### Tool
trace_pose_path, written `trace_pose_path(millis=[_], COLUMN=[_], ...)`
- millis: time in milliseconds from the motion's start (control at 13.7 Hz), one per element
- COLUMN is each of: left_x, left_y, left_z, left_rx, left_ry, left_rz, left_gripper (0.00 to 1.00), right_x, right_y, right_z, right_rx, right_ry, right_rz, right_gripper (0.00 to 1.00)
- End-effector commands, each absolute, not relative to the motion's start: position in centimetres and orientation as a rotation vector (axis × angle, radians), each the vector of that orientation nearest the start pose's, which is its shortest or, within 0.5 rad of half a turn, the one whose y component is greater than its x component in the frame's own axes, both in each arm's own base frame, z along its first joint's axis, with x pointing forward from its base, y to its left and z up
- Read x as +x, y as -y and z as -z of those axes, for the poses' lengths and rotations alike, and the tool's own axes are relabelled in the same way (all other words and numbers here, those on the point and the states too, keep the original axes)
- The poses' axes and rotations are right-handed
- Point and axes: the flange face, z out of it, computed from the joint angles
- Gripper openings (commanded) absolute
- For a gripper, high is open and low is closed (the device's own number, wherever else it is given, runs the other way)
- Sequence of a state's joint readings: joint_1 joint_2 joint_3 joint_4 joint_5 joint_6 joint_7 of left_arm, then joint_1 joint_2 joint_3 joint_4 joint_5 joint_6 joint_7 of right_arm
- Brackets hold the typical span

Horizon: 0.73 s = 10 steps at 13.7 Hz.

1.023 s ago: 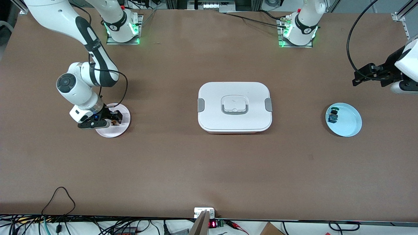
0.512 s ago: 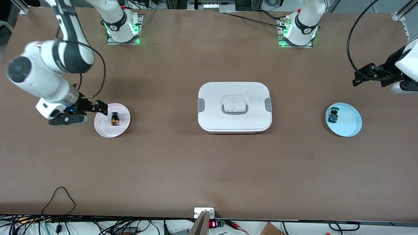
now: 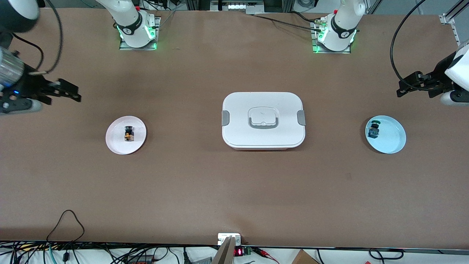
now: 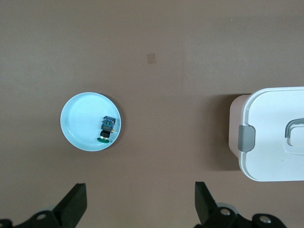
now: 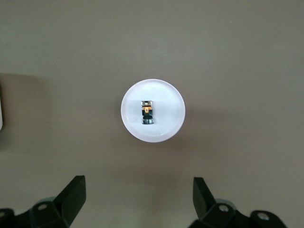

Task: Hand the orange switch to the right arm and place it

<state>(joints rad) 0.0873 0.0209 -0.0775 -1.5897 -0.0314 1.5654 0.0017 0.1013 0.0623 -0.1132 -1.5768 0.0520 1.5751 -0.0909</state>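
Note:
The orange switch (image 3: 128, 134) lies on its side on the small pale pink plate (image 3: 117, 143) toward the right arm's end of the table. The right wrist view looks straight down on the orange switch (image 5: 147, 112) in the middle of that plate (image 5: 167, 127). My right gripper (image 3: 71, 91) hangs open and empty over bare table at that end, apart from the plate; its fingertips (image 5: 76, 187) frame bare table. My left gripper (image 3: 403, 86) waits open and empty over the left arm's end, with nothing between its fingers (image 4: 77, 194).
A white lidded box (image 3: 263, 120) with grey clips stands at the table's middle. A light blue plate (image 3: 392, 142) at the left arm's end holds a green-capped, blue-bodied switch (image 3: 374, 129), seen also in the left wrist view on the blue plate (image 4: 78, 118).
My right gripper opened and let go of the orange switch on the pink plate, then rose and drew away toward the table's edge. The left arm has not moved.

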Motion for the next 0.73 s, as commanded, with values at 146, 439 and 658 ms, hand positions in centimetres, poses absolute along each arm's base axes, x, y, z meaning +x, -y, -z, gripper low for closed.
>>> trace_pose_path(millis=[146, 439, 658], left_x=[55.6, 55.6, 55.6], left_y=[-0.5, -0.3, -0.3], left_z=[-61.0, -61.0, -61.0], left_rx=[-3.148, -3.150, -3.151], left_ry=[0.007, 0.005, 0.010], left_rz=[-0.048, -0.051, -0.051], left_gripper=[1.00, 1.00, 1.00], right_x=[57.4, 58.4, 58.8], right_y=[0.5, 0.4, 0.4], right_z=[-61.9, -60.8, -60.6], right_rx=[-3.103, -3.109, -3.125], right_ry=[0.120, 0.109, 0.111], right_rz=[-0.063, -0.061, -0.043], right_gripper=[1.00, 1.00, 1.00])
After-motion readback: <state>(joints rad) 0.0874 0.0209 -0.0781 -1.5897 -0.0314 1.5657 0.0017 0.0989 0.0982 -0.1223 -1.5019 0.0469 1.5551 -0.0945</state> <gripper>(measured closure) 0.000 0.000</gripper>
